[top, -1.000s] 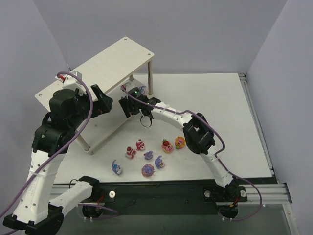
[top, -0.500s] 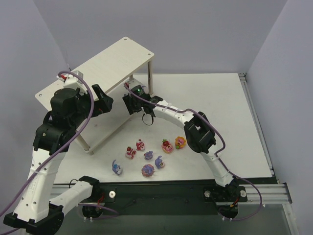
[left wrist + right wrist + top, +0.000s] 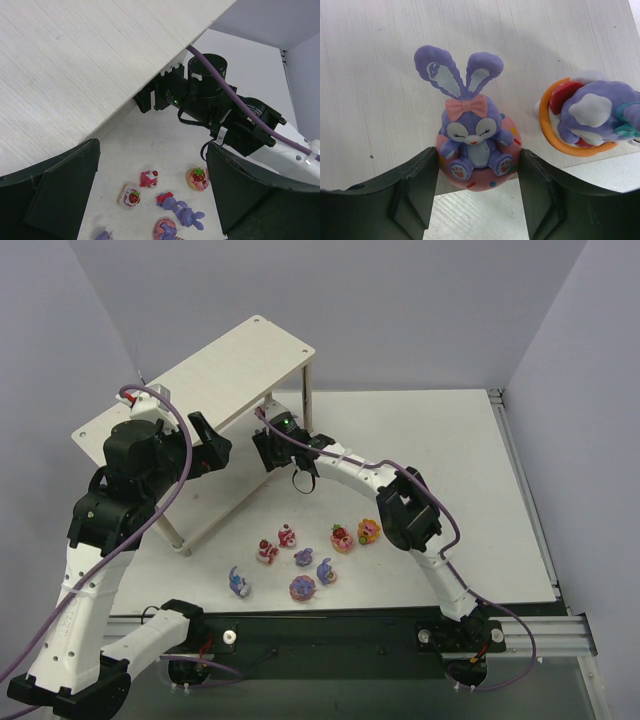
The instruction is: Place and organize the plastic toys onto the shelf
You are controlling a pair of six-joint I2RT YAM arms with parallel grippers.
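Note:
My right gripper [image 3: 479,167] is shut on the pink base of a purple bunny [image 3: 472,132], which stands upright at the edge of the shelf's lower board [image 3: 370,75]. A purple figure in an orange-rimmed cup [image 3: 587,115] stands on the board just to its right. In the top view the right gripper [image 3: 263,443] reaches under the shelf's top board [image 3: 200,370]. My left gripper [image 3: 208,450] is open and empty, held above the shelf's near side. Between its fingers [image 3: 55,195] the left wrist view shows loose toys on the table: strawberry figures [image 3: 131,196] and a lying purple bunny [image 3: 182,210].
Several toys lie in a cluster on the table in front of the shelf, among them an orange-yellow figure [image 3: 368,531], a strawberry bear [image 3: 342,538] and purple bunnies [image 3: 239,583]. A thin white shelf leg [image 3: 306,390] stands close to the right wrist.
My right gripper has moved a little under the shelf's top board. The left arm has hardly moved. The table toys are unchanged.

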